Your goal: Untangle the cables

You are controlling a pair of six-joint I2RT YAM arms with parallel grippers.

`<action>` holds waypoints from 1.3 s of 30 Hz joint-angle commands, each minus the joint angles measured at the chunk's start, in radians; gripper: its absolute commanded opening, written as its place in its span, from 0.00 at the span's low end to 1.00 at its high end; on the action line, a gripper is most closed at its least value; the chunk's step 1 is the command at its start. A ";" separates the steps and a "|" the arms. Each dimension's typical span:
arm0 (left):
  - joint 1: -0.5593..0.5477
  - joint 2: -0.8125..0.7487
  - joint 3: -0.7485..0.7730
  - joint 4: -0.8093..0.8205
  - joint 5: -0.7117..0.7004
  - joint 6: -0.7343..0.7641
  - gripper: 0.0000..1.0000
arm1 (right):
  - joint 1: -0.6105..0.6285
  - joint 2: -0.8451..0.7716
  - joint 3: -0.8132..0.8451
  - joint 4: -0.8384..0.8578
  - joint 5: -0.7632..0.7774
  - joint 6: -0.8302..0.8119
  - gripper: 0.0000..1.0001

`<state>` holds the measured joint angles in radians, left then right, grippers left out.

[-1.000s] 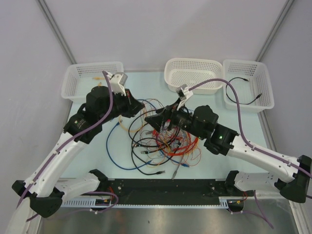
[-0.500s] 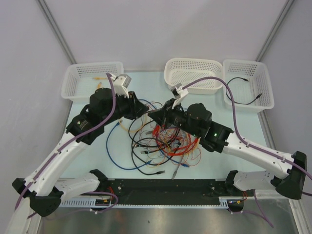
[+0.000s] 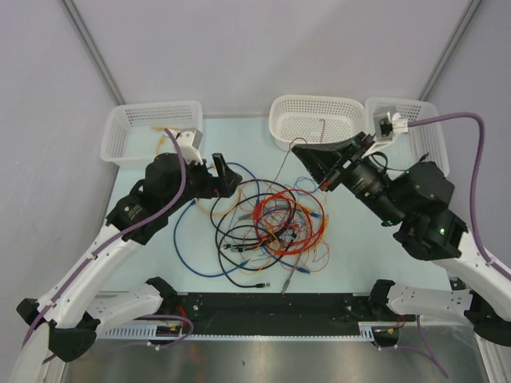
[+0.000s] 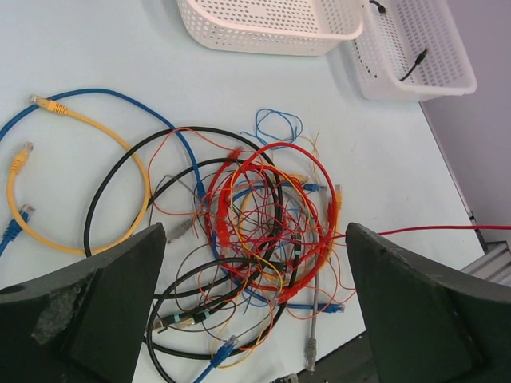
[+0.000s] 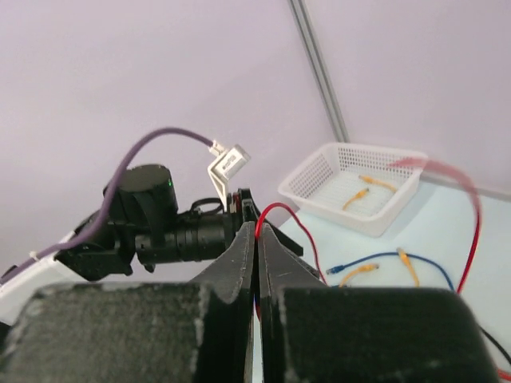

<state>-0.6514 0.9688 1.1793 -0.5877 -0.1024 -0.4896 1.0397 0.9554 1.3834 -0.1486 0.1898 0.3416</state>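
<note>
The cables [image 3: 267, 227] lie in a tangled pile of red, orange, black, blue and yellow loops at mid-table, and the left wrist view shows the same cables [image 4: 255, 223]. My left gripper [image 3: 223, 175] hovers at the pile's upper left, open, with nothing between its fingers [image 4: 120, 295]. My right gripper [image 3: 297, 149] is raised to the upper right of the pile, in front of the middle basket. It is shut on a thin red wire [image 5: 279, 209], which trails down to the pile [image 3: 279, 177] and runs taut off to the right in the left wrist view [image 4: 423, 230].
Three white baskets stand at the back. The left basket [image 3: 152, 106] holds yellow cable pieces [image 5: 359, 195], the middle basket [image 3: 318, 99] sits behind my right gripper, and the right basket [image 3: 423, 108] holds a black cable [image 4: 411, 65]. A blue cable [image 3: 188, 239] and a yellow one [image 4: 120, 152] lie left of the pile.
My right gripper shut in the air above the pile, then rose up and to the right, drawing a red wire out. My left gripper opened and drew back slightly to the left.
</note>
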 commanded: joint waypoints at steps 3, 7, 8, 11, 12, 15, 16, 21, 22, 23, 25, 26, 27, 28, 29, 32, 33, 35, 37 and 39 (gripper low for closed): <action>-0.004 -0.087 -0.114 0.166 0.053 0.009 1.00 | 0.005 0.002 0.112 -0.114 0.045 -0.059 0.00; -0.005 -0.139 -0.216 0.384 0.208 0.037 1.00 | 0.005 0.022 0.196 -0.161 0.066 -0.098 0.00; -0.004 -0.157 -0.245 0.446 0.255 0.042 1.00 | 0.005 0.028 0.209 -0.184 0.074 -0.101 0.00; -0.011 -0.241 -0.462 0.765 0.377 0.046 1.00 | 0.006 0.036 0.220 -0.198 0.071 -0.098 0.00; -0.016 -0.258 -0.498 0.893 0.386 0.051 1.00 | 0.005 0.037 0.217 -0.198 0.068 -0.096 0.00; -0.056 -0.249 -0.535 0.944 0.388 0.126 1.00 | 0.005 0.037 0.207 -0.195 0.065 -0.084 0.00; -0.086 -0.227 -0.537 0.944 0.391 0.150 1.00 | 0.005 0.036 0.206 -0.195 0.065 -0.082 0.00; -0.168 -0.173 -0.589 1.020 0.316 0.253 0.93 | 0.005 0.029 0.203 -0.198 0.068 -0.084 0.00; -0.168 -0.154 -0.593 1.034 0.302 0.255 0.92 | 0.005 0.031 0.201 -0.198 0.066 -0.081 0.00; -0.169 -0.119 -0.593 1.045 0.278 0.266 0.90 | 0.005 0.031 0.201 -0.198 0.063 -0.076 0.00; -0.169 -0.073 -0.590 1.072 0.239 0.281 0.87 | 0.005 0.032 0.200 -0.197 0.054 -0.070 0.00; -0.166 -0.030 -0.583 1.086 0.219 0.311 0.85 | 0.005 0.034 0.198 -0.195 0.050 -0.067 0.00; -0.166 -0.010 -0.575 1.097 0.195 0.327 0.83 | 0.006 0.036 0.200 -0.197 0.048 -0.066 0.00; -0.163 0.011 -0.560 1.098 0.193 0.339 0.77 | 0.005 0.036 0.198 -0.198 0.045 -0.065 0.00; -0.162 0.034 -0.531 1.095 0.201 0.351 0.74 | 0.005 0.034 0.198 -0.203 0.048 -0.065 0.00; -0.159 0.106 -0.480 1.092 0.202 0.358 0.45 | 0.005 0.026 0.197 -0.212 0.050 -0.062 0.00; -0.157 0.126 -0.469 1.083 0.188 0.356 0.24 | 0.005 0.022 0.192 -0.213 0.054 -0.062 0.00; -0.152 0.127 -0.460 1.075 0.172 0.342 0.05 | 0.005 0.013 0.187 -0.220 0.062 -0.064 0.00; -0.152 0.101 -0.468 1.080 0.141 0.333 0.00 | 0.005 0.003 0.177 -0.227 0.076 -0.069 0.00; -0.152 0.071 -0.465 1.047 0.113 0.318 0.00 | 0.005 -0.007 0.167 -0.230 0.085 -0.072 0.00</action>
<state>-0.8089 1.0985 0.6647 0.4419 0.0757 -0.1574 1.0397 0.9825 1.5593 -0.3794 0.2493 0.2768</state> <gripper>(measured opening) 0.012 0.012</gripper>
